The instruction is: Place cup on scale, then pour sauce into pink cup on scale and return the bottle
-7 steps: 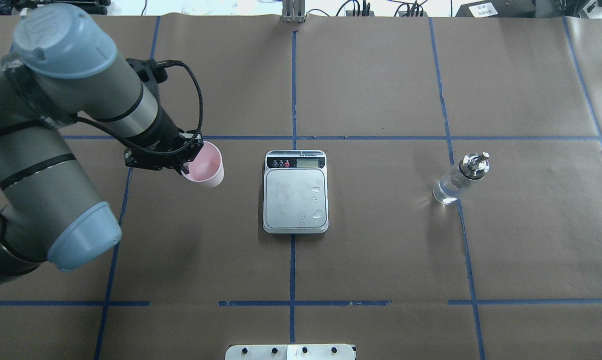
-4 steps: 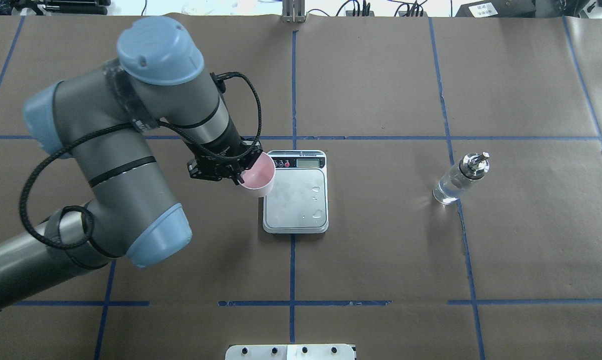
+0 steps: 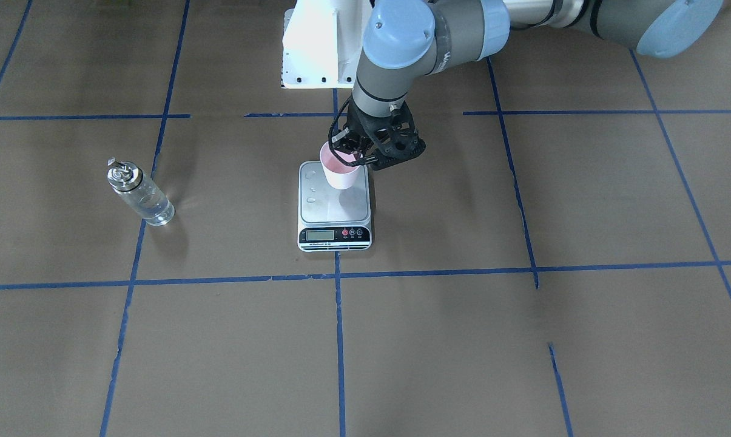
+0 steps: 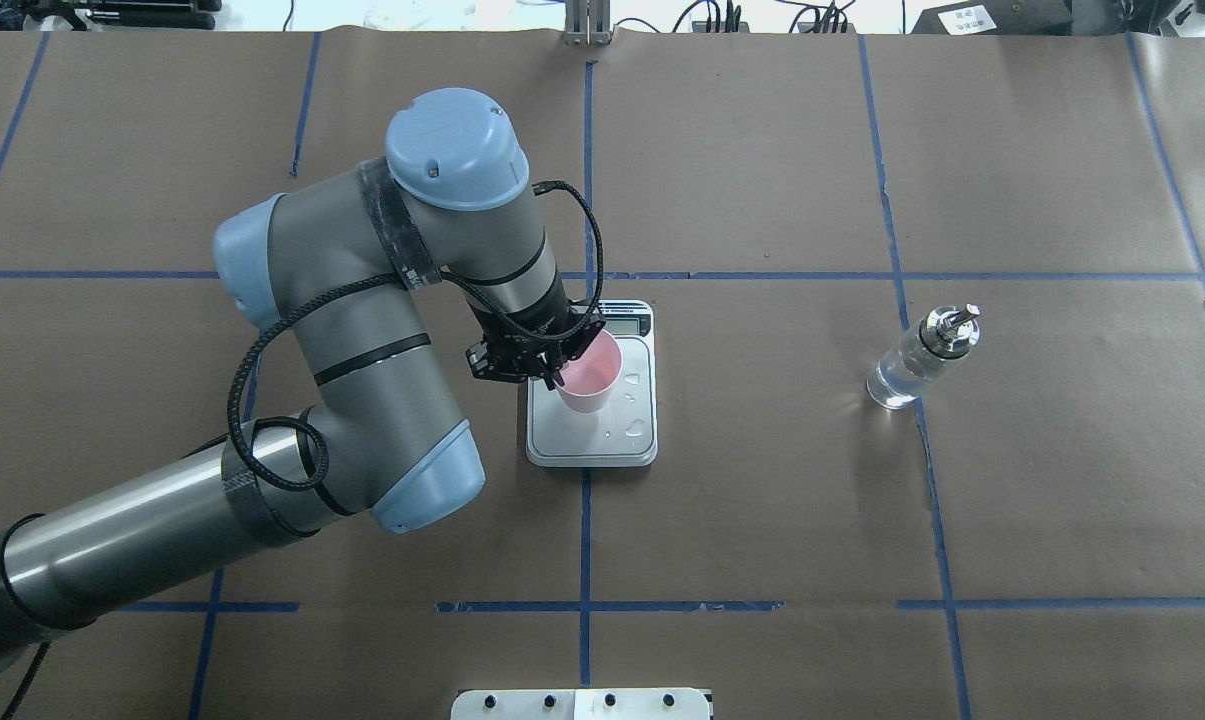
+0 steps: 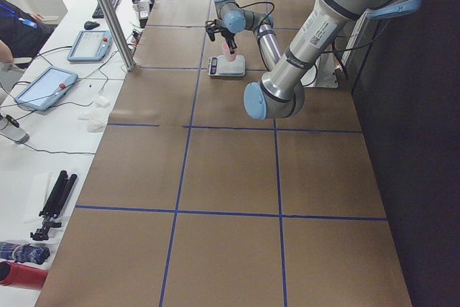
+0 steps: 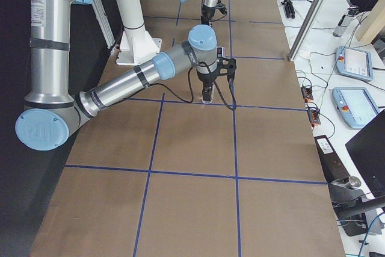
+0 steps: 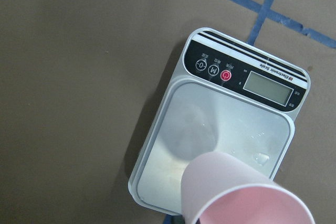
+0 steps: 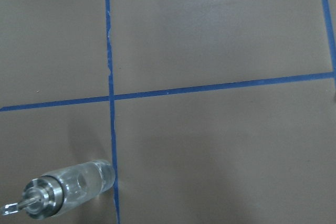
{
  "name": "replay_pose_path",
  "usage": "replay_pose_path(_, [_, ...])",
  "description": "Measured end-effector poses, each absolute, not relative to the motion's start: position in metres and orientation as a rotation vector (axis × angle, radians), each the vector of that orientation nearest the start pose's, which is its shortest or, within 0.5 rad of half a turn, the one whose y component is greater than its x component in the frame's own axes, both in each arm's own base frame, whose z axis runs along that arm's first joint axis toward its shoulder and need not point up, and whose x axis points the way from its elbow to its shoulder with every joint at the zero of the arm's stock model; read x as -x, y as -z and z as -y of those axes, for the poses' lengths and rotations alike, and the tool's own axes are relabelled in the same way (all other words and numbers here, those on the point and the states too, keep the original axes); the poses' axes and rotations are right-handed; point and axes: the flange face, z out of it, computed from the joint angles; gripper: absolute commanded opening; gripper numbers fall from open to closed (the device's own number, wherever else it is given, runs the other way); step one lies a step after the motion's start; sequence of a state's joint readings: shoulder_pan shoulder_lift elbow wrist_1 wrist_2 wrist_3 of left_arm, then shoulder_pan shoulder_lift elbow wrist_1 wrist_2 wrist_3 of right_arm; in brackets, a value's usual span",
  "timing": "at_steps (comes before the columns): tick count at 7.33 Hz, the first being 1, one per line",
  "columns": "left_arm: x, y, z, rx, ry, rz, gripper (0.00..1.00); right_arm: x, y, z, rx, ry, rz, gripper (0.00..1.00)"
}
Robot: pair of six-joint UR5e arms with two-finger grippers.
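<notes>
The cup [image 4: 590, 378] has moved over the scale [image 4: 592, 440], gripped by left jaws.

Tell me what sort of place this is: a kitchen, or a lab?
Most likely a robotics lab workcell, not a kitchen. The table is covered in brown paper marked with a blue tape grid, control tablets lie on a side bench, and the left end effector holds the cup over a scale.

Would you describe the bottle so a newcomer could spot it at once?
On the brown table, find the scale at the middle. In the overhead view the bottle stands alone to its right by a blue tape line: clear glass, silver spout cap, unlike the pink cup.
</notes>
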State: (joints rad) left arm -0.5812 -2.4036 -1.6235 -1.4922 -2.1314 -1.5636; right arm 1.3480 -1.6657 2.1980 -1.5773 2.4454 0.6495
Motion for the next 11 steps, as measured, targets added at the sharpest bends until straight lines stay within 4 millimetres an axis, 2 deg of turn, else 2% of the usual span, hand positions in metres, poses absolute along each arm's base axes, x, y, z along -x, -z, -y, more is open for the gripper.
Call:
replay_pose_path(2, [-0.549, -0.134, 0.440, 0.288, 0.287, -0.907, 0.00, 0.049, -0.371, 0.401, -0.073, -0.170, 0.993, 1.00])
replay_pose_path(4, [-0.551, -0.134, 0.438, 0.289, 0.281, -0.907, 0.00, 0.061, -0.359, 0.393, -0.063, -0.174, 0.995, 1.00])
replay_pose_path(9, [-0.553, -0.138, 0.445, 0.252, 0.290, -0.913, 0.00, 0.072, -0.347, 0.386, -0.061, -0.172, 0.995, 1.00])
replay_pose_path(10, [-0.556, -0.141, 0.447, 0.248, 0.290, -0.918, 0.03, 0.077, -0.343, 0.383, -0.057, -0.176, 0.995, 1.00])
replay_pose_path(11, [-0.558, -0.142, 0.448, 0.246, 0.289, -0.921, 0.51, 0.081, -0.339, 0.380, -0.052, -0.180, 0.994, 1.00])
